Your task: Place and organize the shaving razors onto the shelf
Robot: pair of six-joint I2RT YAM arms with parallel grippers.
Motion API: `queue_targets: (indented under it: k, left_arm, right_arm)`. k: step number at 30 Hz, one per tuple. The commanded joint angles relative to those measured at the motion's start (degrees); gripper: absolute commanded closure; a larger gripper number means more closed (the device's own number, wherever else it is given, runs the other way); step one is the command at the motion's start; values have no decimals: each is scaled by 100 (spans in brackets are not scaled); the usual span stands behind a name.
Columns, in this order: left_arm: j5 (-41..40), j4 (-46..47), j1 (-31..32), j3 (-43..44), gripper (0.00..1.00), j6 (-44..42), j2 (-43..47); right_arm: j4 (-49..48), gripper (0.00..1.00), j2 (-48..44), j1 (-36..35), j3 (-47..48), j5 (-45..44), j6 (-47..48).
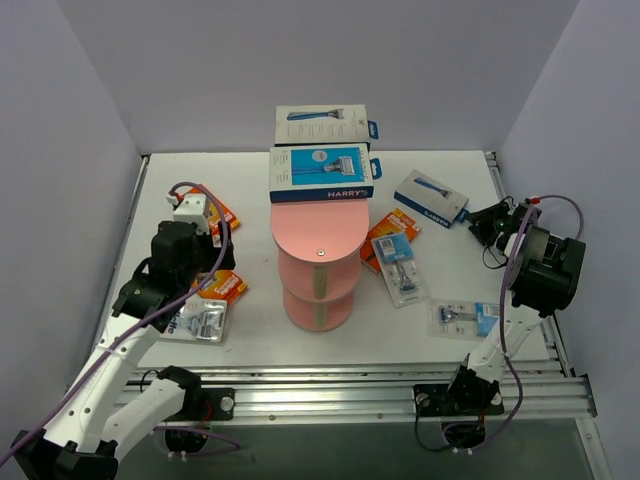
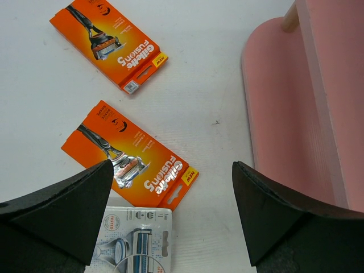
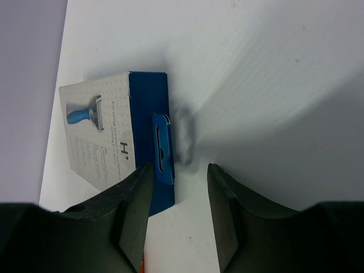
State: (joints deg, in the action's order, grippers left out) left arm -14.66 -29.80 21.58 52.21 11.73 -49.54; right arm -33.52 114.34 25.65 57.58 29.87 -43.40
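Observation:
The pink shelf [image 1: 318,235] stands mid-table; its wall fills the right of the left wrist view [image 2: 284,102]. Two white-and-blue Harry's boxes [image 1: 321,172] lie on its top tier. My left gripper [image 1: 192,222] hangs wide open [image 2: 173,168] over an orange razor pack [image 2: 133,159] and a clear blister pack [image 2: 136,239], holding nothing. A second orange pack [image 2: 111,40] lies farther off. My right gripper [image 1: 487,222] is open [image 3: 180,170] at the blue hang tab of a Harry's box [image 3: 108,136] lying on the table [image 1: 431,197]. The tab sits beside the left finger.
Between the shelf and the right arm lie an orange pack [image 1: 388,235] and two clear blister packs [image 1: 405,278] [image 1: 465,318]. Grey walls close in the left, back and right sides. An aluminium rail [image 1: 330,385] runs along the near edge.

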Motion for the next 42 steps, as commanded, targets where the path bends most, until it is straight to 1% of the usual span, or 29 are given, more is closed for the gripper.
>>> queue_targets:
  k: [1, 8, 13, 22, 31, 33, 34, 39, 41, 42]
  left_arm:
    - [-37, 159, -23, 114, 6, -39, -21]
    - [-37, 141, -31, 123, 6, -48, -56]
    - [-37, 141, -40, 132, 6, -48, -82]
    - [-20, 141, -40, 132, 6, -48, -100]
    - [33, 141, -40, 149, 6, -48, -170]
    - [42, 141, -40, 150, 6, -48, -170]
    - [42, 133, -40, 150, 6, -48, -170]
    - [42, 133, -40, 141, 6, -48, -144]
    - [42, 124, -40, 141, 6, -48, -135]
    - [42, 124, -40, 141, 6, -48, -118]
  right_arm:
    - [-58, 61, 263, -78, 192, -51, -37]
    - [-137, 61, 545, -201, 403, -51, -151]
    - [-243, 67, 606, -218, 421, -34, -248]
    - [-594, 73, 738, -227, 306, 81, -476]
    - [-665, 75, 844, -236, 447, 160, -608]
    - [-674, 78, 835, -236, 482, 168, -644]
    - [-656, 82, 835, -236, 491, 177, -652]
    - [-647, 90, 748, -271, 543, 230, -767]
    - [-569, 92, 642, -280, 570, 230, -784]
    - [-542, 94, 598, -280, 587, 230, -793]
